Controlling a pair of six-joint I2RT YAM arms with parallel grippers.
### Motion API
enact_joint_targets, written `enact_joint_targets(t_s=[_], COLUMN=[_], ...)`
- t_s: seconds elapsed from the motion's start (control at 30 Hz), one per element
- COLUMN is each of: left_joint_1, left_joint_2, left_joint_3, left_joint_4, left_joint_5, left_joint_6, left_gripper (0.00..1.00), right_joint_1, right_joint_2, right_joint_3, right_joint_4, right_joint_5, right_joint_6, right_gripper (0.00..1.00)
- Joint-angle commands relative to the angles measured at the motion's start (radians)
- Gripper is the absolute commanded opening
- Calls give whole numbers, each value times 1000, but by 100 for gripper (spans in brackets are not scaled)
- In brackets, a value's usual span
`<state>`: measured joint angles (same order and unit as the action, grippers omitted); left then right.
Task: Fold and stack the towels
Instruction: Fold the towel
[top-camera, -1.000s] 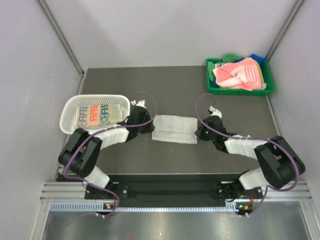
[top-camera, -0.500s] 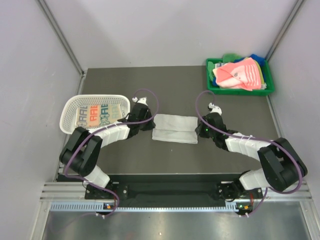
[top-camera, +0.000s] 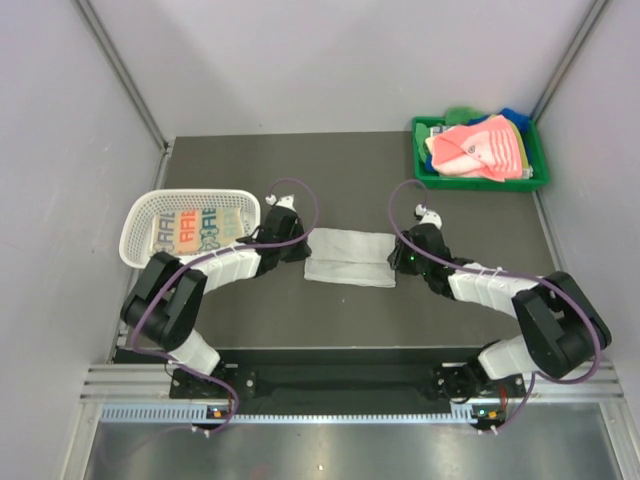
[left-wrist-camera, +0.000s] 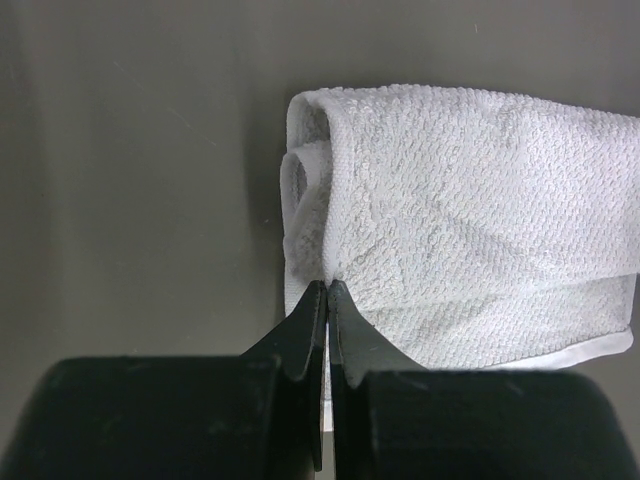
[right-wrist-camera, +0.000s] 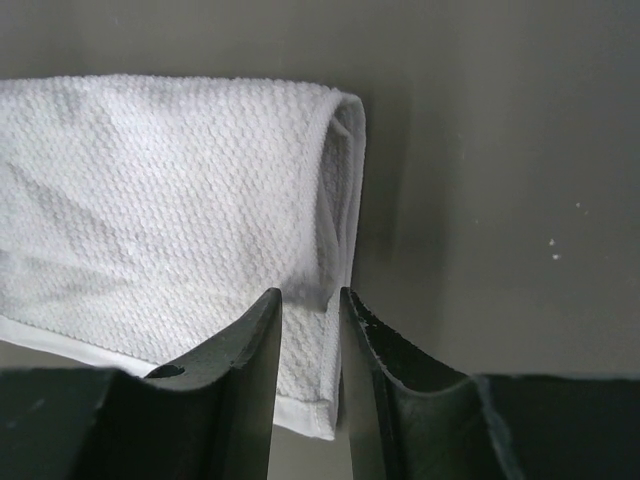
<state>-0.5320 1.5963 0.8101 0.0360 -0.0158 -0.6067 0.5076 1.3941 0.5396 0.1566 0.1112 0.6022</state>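
Grey-white towel (top-camera: 349, 257) lies folded mid-surface (top-camera: 340, 170), long axis left-right between the arms. Left pincer (left-wrist-camera: 327, 285) is fully closed, tips at its rolled left end. Right pincer (right-wrist-camera: 310, 295) is narrowly parted at the right fold. Basket (top-camera: 135, 225) holding lettered towel (top-camera: 195, 230) is near left. Tray (top-camera: 478, 181) with pink towel (top-camera: 478, 148) sits in the far right corner. Bare surface beyond the towel.

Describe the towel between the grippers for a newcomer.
On the dark table, midway between the white basket at left and the green tray at far right, lies a folded towel, left gripper and right gripper at its ends. It alone is plain white; the basket's lettered towel and the tray's pink towel are not.
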Motion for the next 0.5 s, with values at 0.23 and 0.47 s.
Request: enact_joint_targets(t_s=[0.23,0.47], left_joint_1=[-3,-3], left_joint_2=[4,4], left_joint_3=[32,41], left_joint_4=[16,4], left_joint_5=[11,10], left_joint_6=[7,10], left_gripper=[0,0], right_joint_1=[14,17], right_joint_2=[48,36], right_joint_3=[77,76], right_joint_4=[35,24], right_joint_5=[21,18], right_joint_6=[-15,-16], right_gripper=[19,3])
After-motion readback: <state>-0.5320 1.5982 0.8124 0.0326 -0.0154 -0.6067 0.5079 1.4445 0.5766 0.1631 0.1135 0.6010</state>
